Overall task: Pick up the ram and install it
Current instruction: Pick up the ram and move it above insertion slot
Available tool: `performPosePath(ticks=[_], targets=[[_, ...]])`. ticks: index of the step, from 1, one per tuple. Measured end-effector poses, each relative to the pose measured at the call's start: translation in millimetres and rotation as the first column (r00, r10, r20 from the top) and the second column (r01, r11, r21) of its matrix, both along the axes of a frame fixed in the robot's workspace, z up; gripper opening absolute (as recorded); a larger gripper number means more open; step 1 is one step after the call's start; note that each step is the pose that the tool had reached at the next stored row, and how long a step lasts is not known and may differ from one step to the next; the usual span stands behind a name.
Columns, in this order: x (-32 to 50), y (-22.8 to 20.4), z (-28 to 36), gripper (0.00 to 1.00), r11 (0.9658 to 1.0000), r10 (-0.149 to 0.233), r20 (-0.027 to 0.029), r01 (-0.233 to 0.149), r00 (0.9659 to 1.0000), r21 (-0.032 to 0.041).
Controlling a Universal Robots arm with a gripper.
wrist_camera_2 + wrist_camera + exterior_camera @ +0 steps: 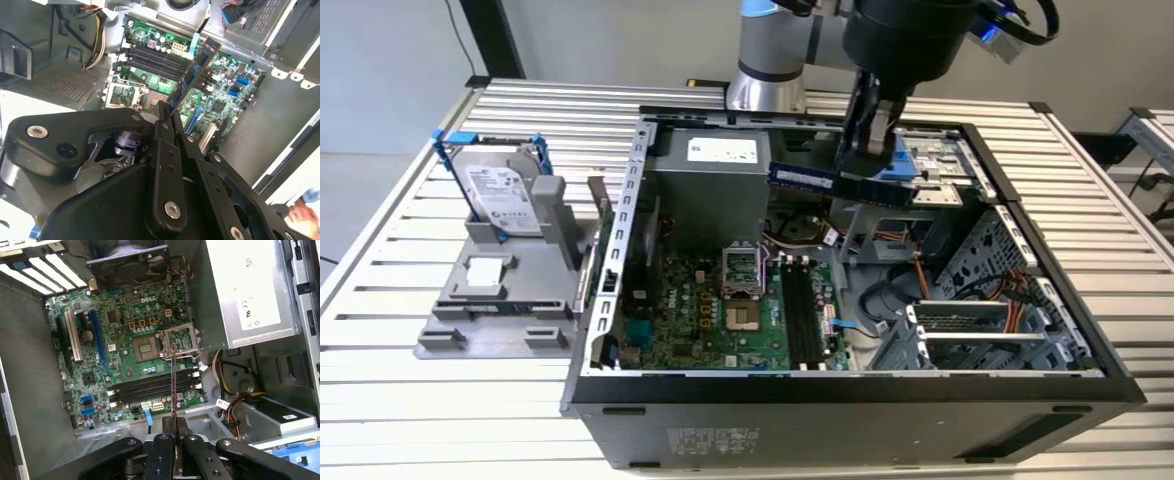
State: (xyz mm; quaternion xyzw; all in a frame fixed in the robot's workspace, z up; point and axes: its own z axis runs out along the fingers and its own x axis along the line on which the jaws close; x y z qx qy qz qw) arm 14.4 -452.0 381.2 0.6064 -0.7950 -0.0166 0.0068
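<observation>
**Ram held over the open case, crosswise to its slots**

I have the ram (834,184), a long, thin, dark circuit-board stick with black chips, pinched between the black fingers of my hand (866,158). The fingers are pressed onto its flat faces near the middle, so the stick juts out on both sides of the hand, touching nothing.

Below the hand lie the long black plastic memory slots (150,385) of the green motherboard (115,355), inside the open dark metal computer case (854,385). The ram hangs well above them and is not seated. In the first wrist view its edge cuts across the slots rather than running along them.

That mismatch is my main worry. Brought down like this, the stick would land across the slot walls or the metal processor socket frame (177,342) and could chip. The hold is the second risk, since any push could pivot the stick between the fingers. The bundle of yellow and orange wires (227,390) beside the hand could also snag it.
</observation>
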Motion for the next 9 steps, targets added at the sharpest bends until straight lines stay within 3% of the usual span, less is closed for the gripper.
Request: performPosePath(ticks=[5, 9], targets=[[0.0, 0.0, 0.0, 0.0, 0.9969, -0.079, 0.0, 0.079, 0.9969, 0.0001], [0.0, 0.0, 0.0, 0.0, 0.9896, -0.144, 0.0, 0.144, 0.9896, 0.0]])
